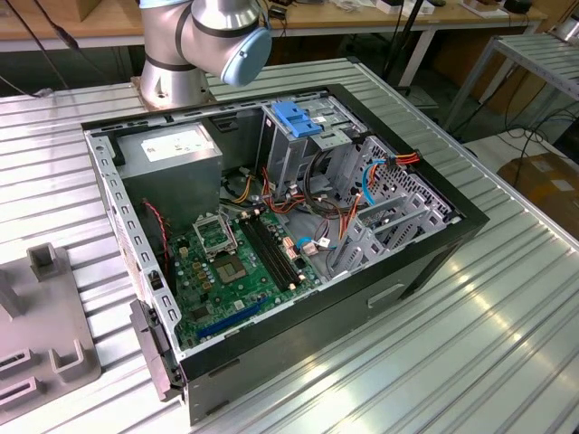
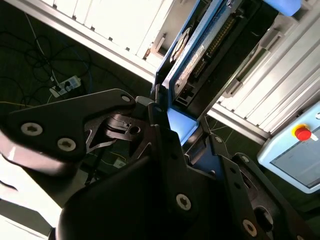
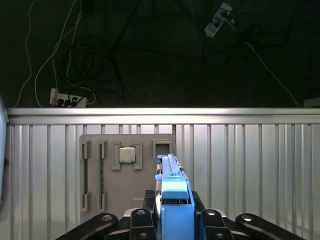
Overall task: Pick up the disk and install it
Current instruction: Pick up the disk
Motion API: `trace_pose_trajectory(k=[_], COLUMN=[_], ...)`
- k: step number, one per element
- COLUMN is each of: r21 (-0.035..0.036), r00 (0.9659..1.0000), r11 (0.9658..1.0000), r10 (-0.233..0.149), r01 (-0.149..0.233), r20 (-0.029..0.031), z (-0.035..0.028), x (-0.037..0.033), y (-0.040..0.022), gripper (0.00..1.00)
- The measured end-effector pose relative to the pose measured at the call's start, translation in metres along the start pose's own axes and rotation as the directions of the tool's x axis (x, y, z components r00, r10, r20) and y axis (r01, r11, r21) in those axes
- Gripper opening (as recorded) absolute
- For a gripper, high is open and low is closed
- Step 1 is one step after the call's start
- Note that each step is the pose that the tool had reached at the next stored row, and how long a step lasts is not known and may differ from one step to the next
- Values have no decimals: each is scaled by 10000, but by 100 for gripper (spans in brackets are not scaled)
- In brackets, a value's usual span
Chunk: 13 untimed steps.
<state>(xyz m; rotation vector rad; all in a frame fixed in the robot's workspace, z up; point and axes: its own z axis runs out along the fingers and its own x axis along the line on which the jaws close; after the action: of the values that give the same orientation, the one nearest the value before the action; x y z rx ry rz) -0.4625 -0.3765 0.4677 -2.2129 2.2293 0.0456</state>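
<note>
Black two-finger gripper [image 3: 174, 212] clamped on the flat rectangular grey-metal disk [image 3: 170, 172], a hard drive with blue plastic rails. In the first wrist view it shows edge-on, a blue rail end uppermost, with a black finger [image 3: 150, 202] pressed against each side. Second wrist view: same grip, gripper [image 2: 182, 127] shut on the near end of the disk [image 2: 194, 54]; the white-labelled face and a blue rail run away from the jaws, and the disk touches nothing but the fingers. Below the disk in the first wrist view lie the ribbed silver metal table [image 3: 250, 165] and a flat grey fixture plate [image 3: 130, 192] with slots and pockets. One pocket holds a square silver processor chip [image 3: 127, 154], and the drive's far end overlaps the plate beside an empty square pocket. Beyond the table edge is a dark floor with loose cables and a white power strip [image 3: 67, 98]. A pale blue pendant box with a red button [image 2: 296, 150] sits off past the table in the second wrist view. In the exterior view the silver arm with a pale blue joint cap [image 1: 204, 32] stands behind an open black computer case [image 1: 425, 262] lying on its side on the table [image 1: 507, 307]. Inside it are a grey box-shaped power supply [image 1: 172, 154], a green motherboard [image 1: 231, 262] and a blue plastic latch [image 1: 294, 117] on top of a metal drive cage. The fixture plate [image 1: 45, 316] is at the exterior view's left, apart from the case.
</note>
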Motion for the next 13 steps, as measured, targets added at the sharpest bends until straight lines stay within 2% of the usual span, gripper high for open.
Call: trace_pose_trajectory(k=[10, 13], r21=[-1, -2], r00=[10000, 10000], r11=[10000, 10000], r10=[0, 0], r01=[0, 0], r20=[-1, -1], z=[-154, -226], x=[-3, -5], y=[3, 4], gripper=[37, 37])
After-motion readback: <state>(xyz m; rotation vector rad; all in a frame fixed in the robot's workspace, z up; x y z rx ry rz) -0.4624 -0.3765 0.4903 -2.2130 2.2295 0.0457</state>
